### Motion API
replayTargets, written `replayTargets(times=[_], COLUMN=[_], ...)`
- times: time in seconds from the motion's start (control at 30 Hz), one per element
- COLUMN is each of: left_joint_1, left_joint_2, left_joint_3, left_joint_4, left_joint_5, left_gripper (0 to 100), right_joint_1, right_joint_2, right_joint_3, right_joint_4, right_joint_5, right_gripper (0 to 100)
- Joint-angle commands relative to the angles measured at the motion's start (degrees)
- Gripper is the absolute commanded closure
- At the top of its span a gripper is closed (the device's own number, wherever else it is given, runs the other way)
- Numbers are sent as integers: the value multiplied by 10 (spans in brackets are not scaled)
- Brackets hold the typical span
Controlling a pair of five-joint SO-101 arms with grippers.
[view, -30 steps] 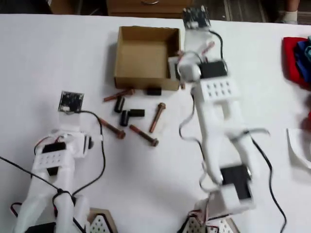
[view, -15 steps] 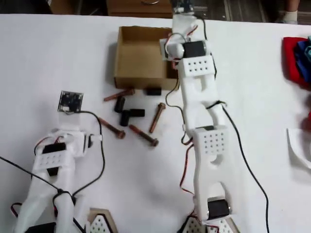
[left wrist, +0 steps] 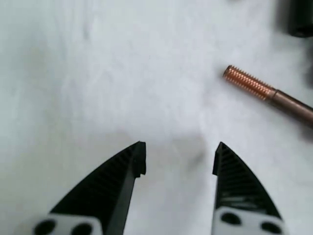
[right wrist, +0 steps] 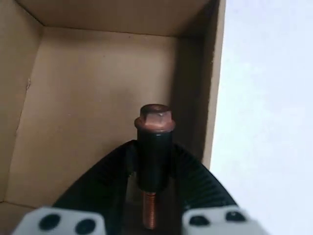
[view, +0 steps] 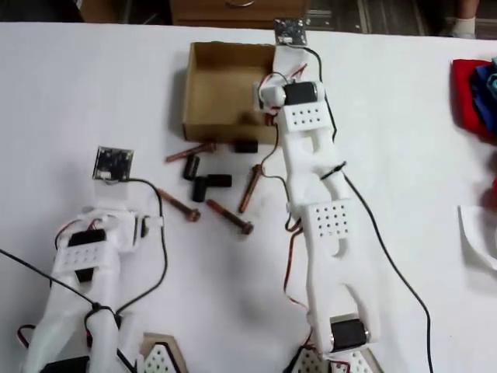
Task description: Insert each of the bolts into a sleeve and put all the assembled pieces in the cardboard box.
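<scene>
Left wrist view: one bolt [left wrist: 266, 93] runs off frame, head cut off; a black sleeve [left wrist: 296, 17] is cropped too. From above, your right arm [view: 311, 148] covers the right wall of the cardboard box [view: 233, 48] and the right hand [right wrist: 155, 146] gripping its sleeved bolt [right wrist: 155, 122].

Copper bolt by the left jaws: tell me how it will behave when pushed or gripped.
The bolt looks like a stiff, round metal shaft lying flat on the smooth table, so a sideways push would probably roll it. It is likely heavy for its size. Its threaded end should give the open left jaws some bite; the plain shank may slip.
</scene>
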Motion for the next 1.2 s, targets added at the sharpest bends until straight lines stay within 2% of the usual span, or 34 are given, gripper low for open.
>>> replayTargets(times=[0.0,0.93,1.03,1.17], left_joint_1=[-3,-3,-3,-3], left_joint_2=[-11,-11,-11,-11], left_joint_3=[-1,-1,-1,-1], left_joint_4=[-8,-8,-8,-8], left_joint_5=[4,4,4,4], left_gripper=[759,759,759,759], right_joint_1=[-7,-11,-17,-29], right_joint_2=[-13,30,30,25], right_joint_3=[-35,-35,-35,-37], right_joint_4=[-15,-47,-47,-49], right_joint_5=[-6,-10,-10,-6], right_gripper=[978,977,932,803])
